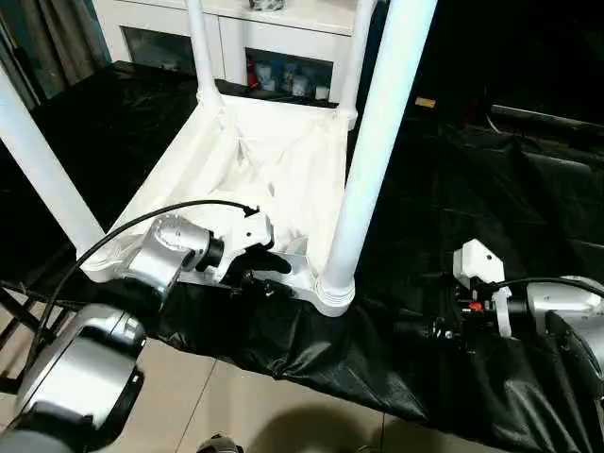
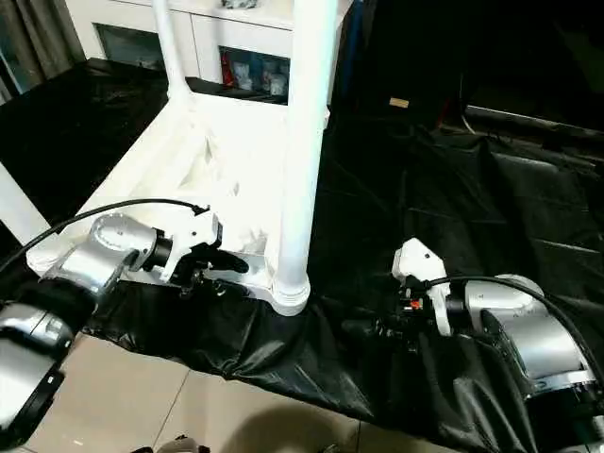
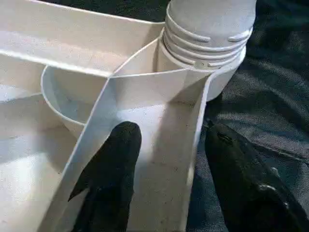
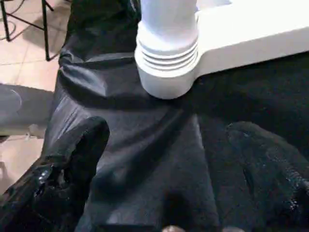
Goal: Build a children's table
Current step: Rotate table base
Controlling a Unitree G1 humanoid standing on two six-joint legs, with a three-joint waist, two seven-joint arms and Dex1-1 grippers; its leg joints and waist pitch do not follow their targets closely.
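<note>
The upturned white ribbed plastic tabletop [image 1: 247,160] on the black-draped surface [image 1: 491,179], 4 white tube legs socketed, looks light, stiff and slick; its near rim sits between the left pincer's [image 3: 166,159] apart fingers, the right pincer [image 4: 169,159] gapes empty beside it.

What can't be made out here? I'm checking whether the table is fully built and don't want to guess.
- Tops of the legs: cut off by the head views' upper edge.
- How deep the near leg sits in its socket: the socket wall hides it.
- Tabletop upper face: it lies face down on the black sheet.
</note>
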